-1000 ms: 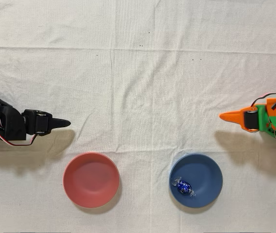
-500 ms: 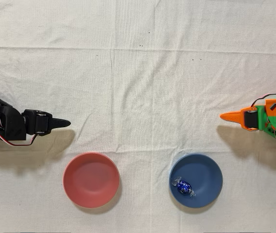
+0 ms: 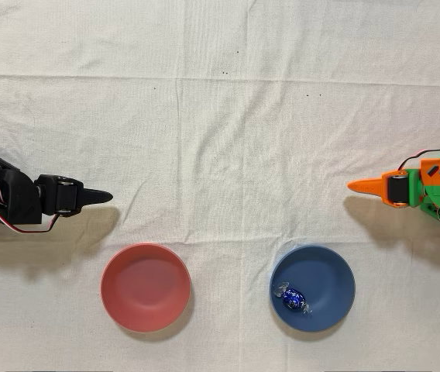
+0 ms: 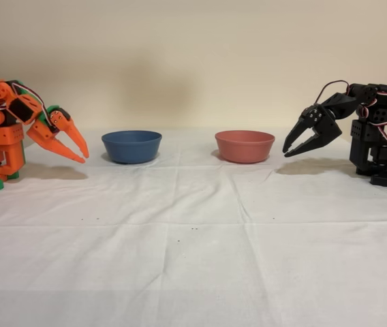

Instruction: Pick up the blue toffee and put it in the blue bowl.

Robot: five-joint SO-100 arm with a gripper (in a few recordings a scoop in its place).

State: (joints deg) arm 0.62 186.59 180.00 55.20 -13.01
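Toffee (image 3: 293, 297), shiny dark blue foil, clear twisted ends, lies in blue bowl (image 3: 328, 273), left of centre in overhead view. Orange hand (image 4: 82, 154) slightly spread, empty, beside the bowl, apart.

Two bowls: blue bowl (image 3: 313, 288), red bowl (image 3: 145, 287). One blue toffee (image 3: 292, 297) (foil-wrapped). Two arms.

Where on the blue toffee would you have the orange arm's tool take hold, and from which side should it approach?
Grip the round foil body of the blue toffee, not the thin twisted wrapper ends. It lies inside the blue bowl, near the rim that is left in the overhead view, so the wall likely blocks a sideways approach. Bring the tool down from above, fingers straddling the body across its short width.
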